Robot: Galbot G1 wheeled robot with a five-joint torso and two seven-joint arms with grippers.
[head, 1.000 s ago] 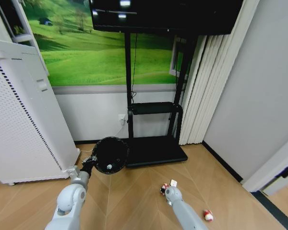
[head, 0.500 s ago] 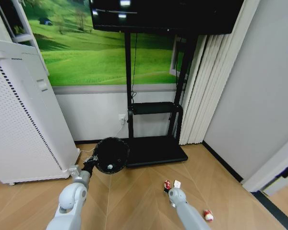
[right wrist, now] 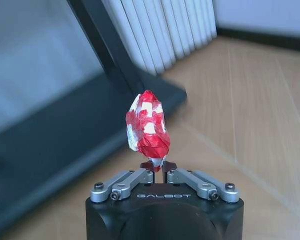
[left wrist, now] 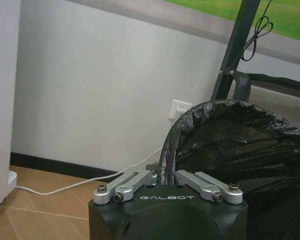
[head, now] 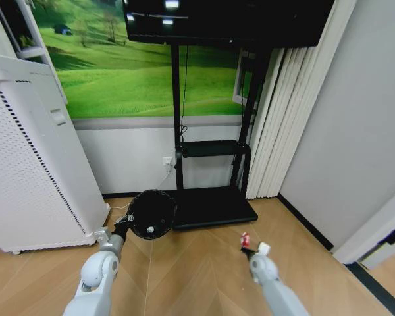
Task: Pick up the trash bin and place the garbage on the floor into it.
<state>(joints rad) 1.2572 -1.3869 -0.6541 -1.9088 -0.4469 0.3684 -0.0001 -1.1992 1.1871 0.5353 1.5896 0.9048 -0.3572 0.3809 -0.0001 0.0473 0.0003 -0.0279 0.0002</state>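
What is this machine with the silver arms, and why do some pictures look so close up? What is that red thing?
It is a robot on wheels with two arms. One picture comes from a camera on its head, looking down at the wooden floor. The other two come from little cameras on its wrists, so they look very close.

Its left gripper pinches the rim of the trash bin, a small black basket with a black bag inside. Something small and pale lies at the bottom.

Its right gripper is shut on a crumpled red-and-white piece of garbage, held up off the floor.

Behind stand a black TV stand and a big white appliance.
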